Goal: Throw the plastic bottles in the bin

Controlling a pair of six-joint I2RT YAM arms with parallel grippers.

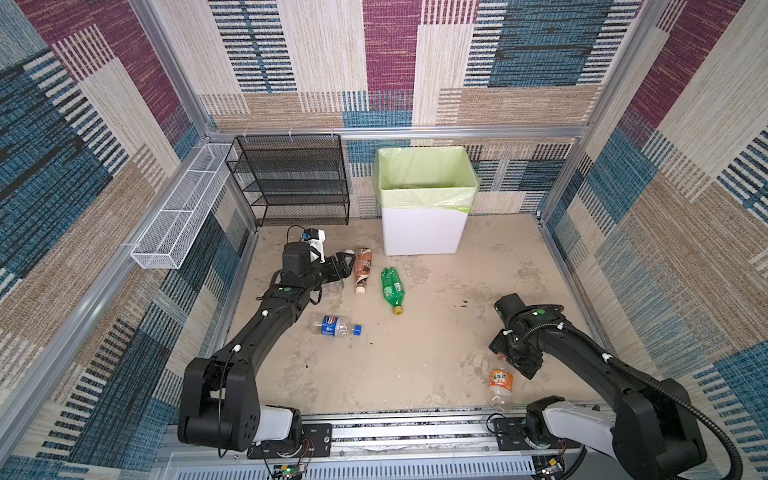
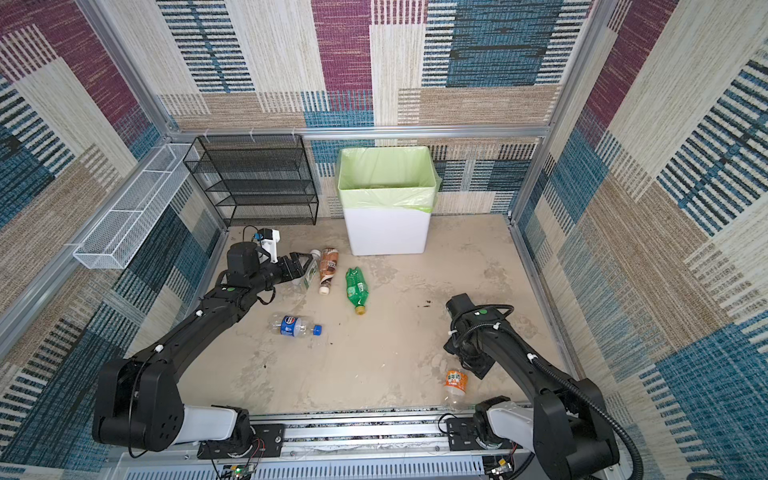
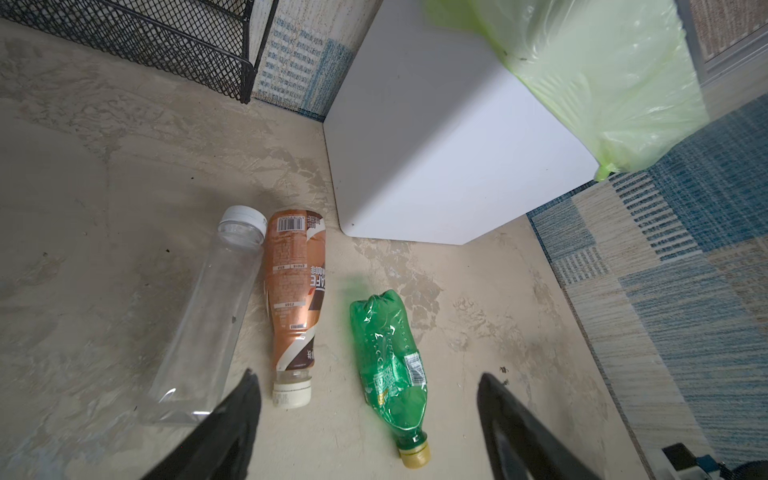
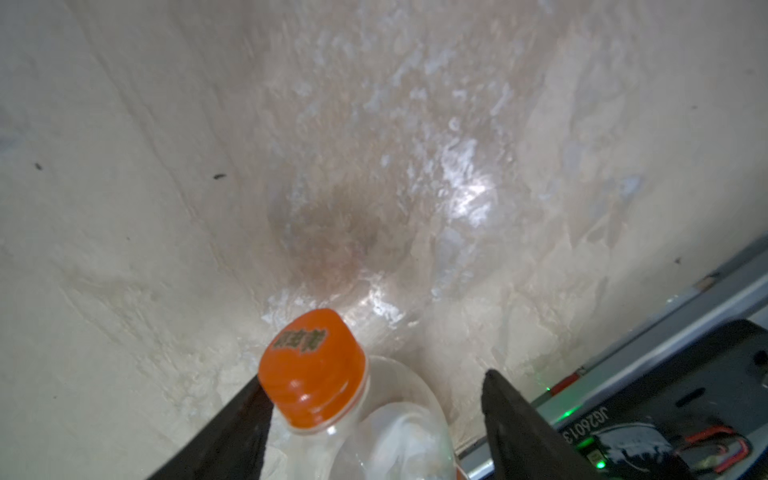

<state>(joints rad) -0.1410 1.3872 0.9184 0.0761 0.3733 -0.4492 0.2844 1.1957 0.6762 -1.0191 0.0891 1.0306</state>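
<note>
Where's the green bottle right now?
In both top views the green bottle lies flat, left of centre, in front of the bin and just right of the brown-label bottle, its yellow cap pointing toward the arms' bases.

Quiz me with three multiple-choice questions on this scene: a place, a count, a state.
1. Where does the tall white plastic bin with the pale green liner stand?
A) by the back wall, beside the black mesh shelf rack; B) at the front rail; C) mid-table.
2. How many plastic bottles lie outside it?
A) two; B) five; C) nine.
3. The crushed green plastic bottle is:
A) upright; B) lying on its side; C) inside the bin.
Answers: 1 A, it shares the back wall with the rack; 2 B, clear, brown, green, blue-labelled and orange-labelled ones; 3 B, it lies flat, cap toward the front.
</note>
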